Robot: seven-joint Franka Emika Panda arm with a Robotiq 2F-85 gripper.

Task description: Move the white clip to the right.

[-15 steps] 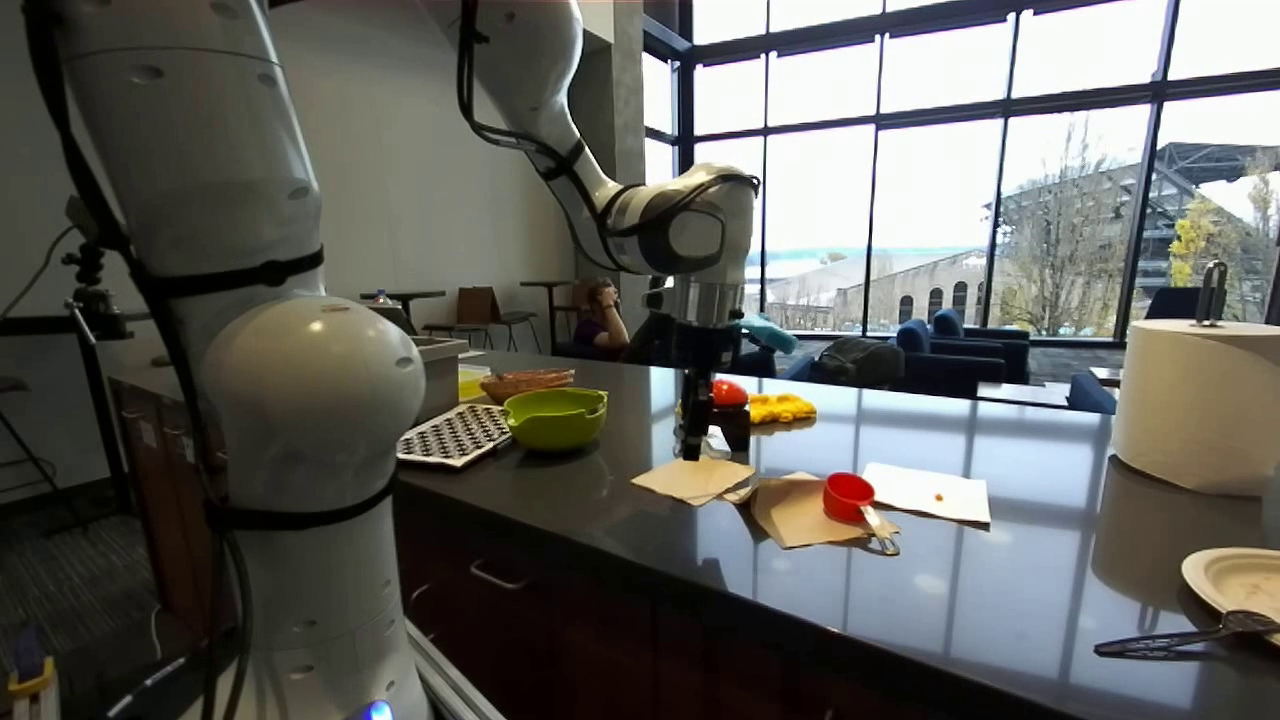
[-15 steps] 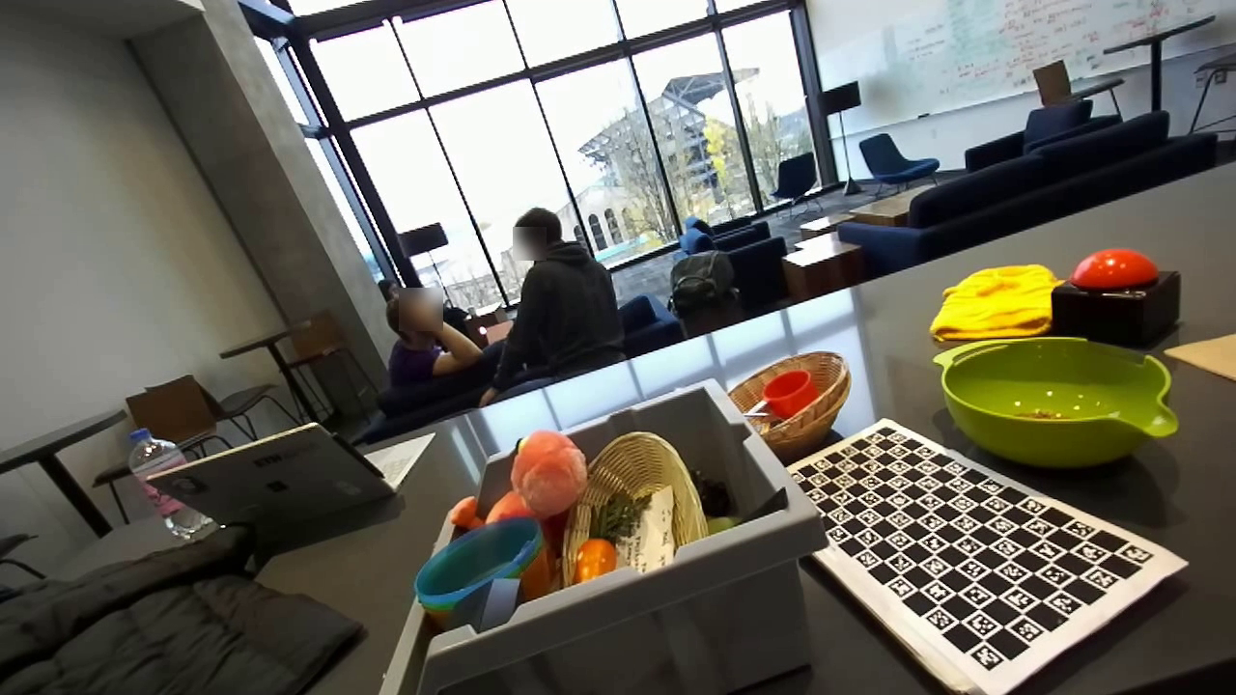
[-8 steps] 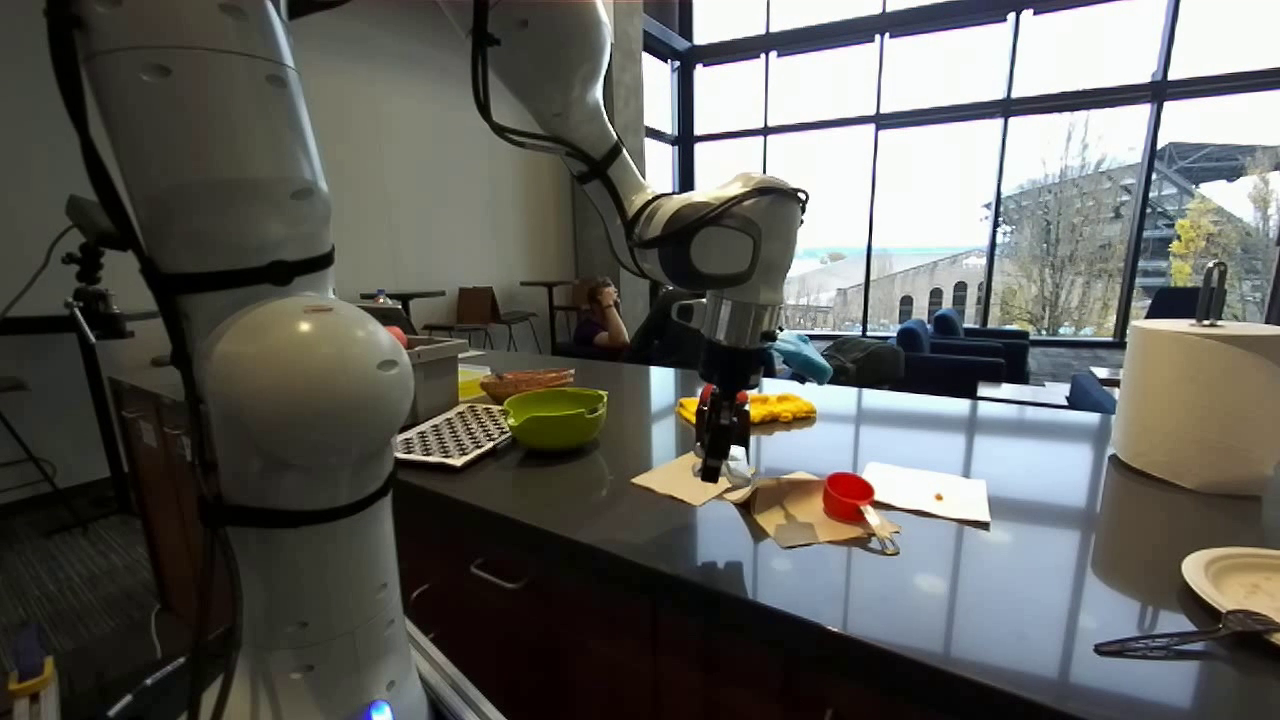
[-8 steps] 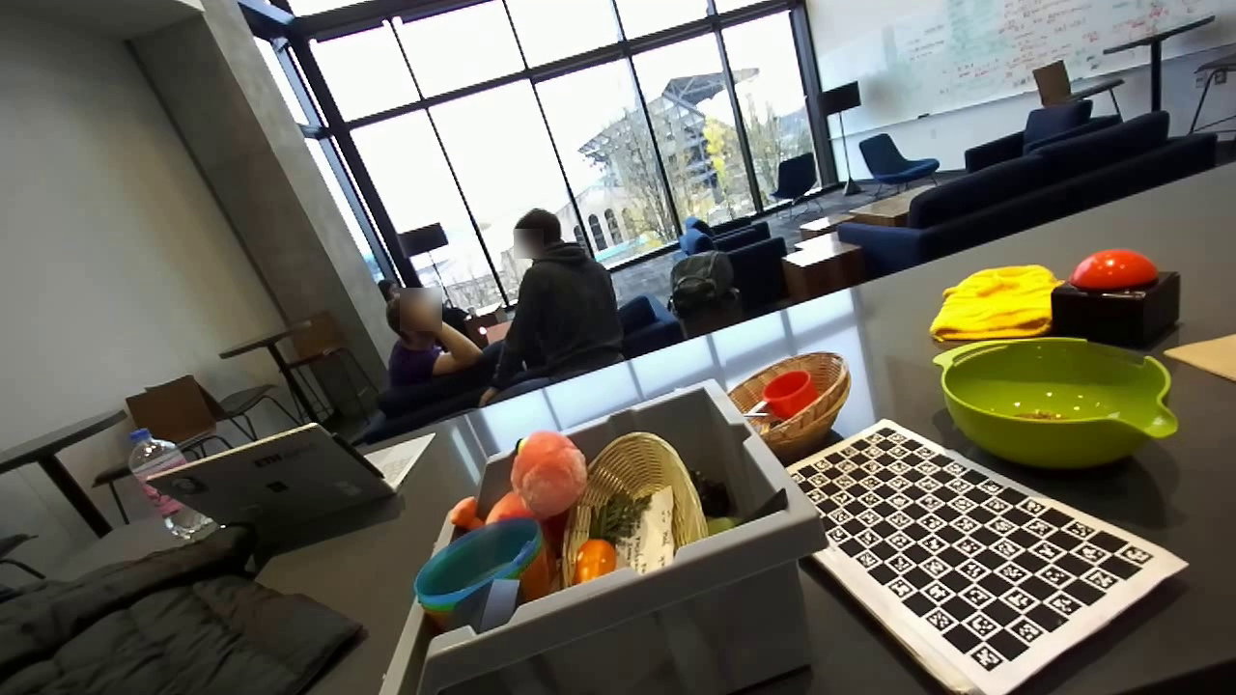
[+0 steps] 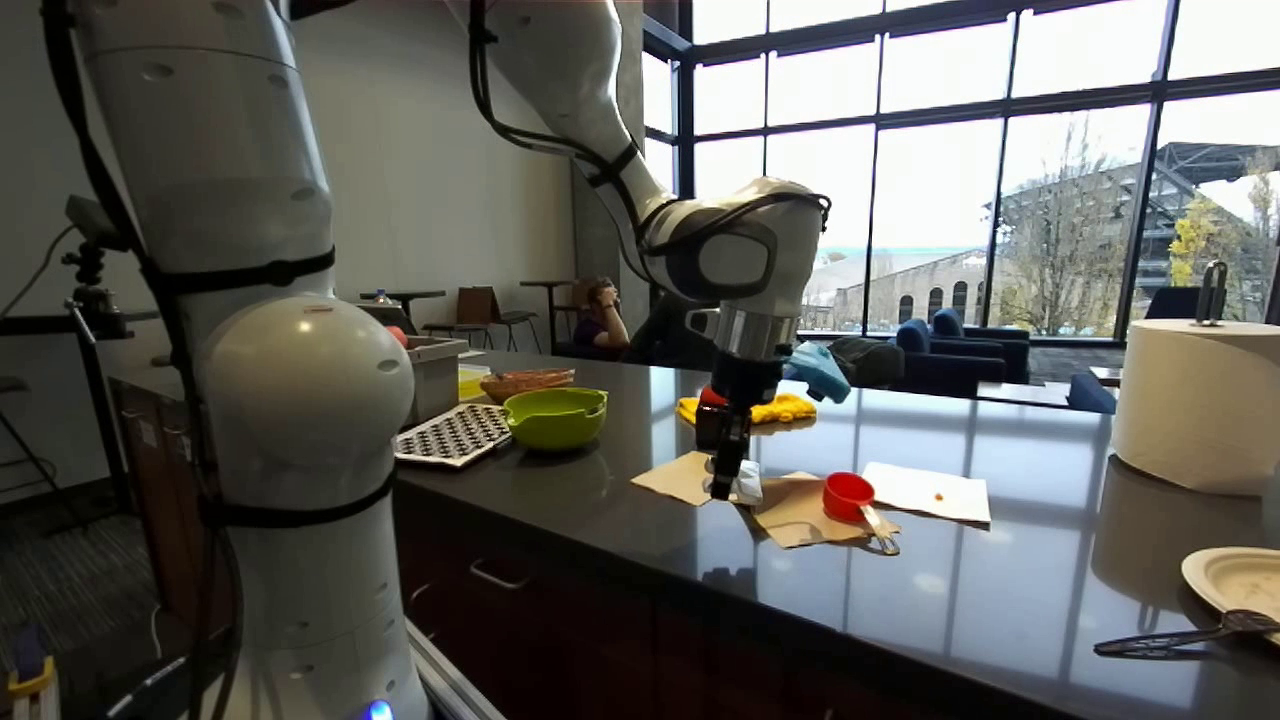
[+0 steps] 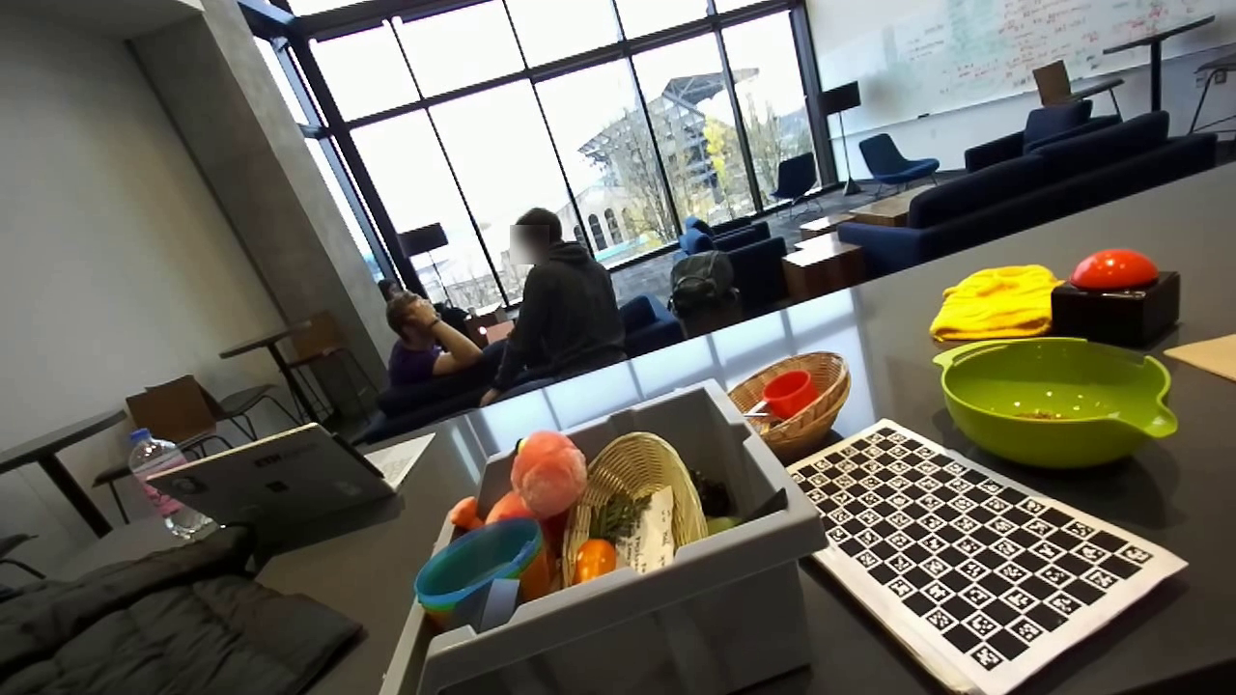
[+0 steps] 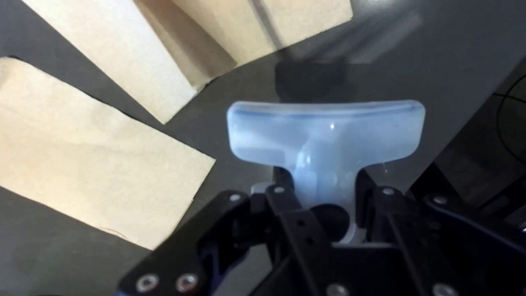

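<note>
One T-shaped translucent white plastic clip (image 7: 324, 135), held above the dark glossy bench (image 5: 600, 500)

At left in the wrist view lies a flat tan paper sheet (image 7: 94, 160); a slow, level carry rightward, clear of the bench, should serve best. Right of that sheet, the black two-fingered pincer (image 7: 323, 177) is nearly closed, parted only by the clip's stem, which it grips.

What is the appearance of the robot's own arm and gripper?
The rounded white and grey arm has black cables, black straps, a silver metal wrist ring and a blue base light. The black jointed gripper has round silver screws.
</note>
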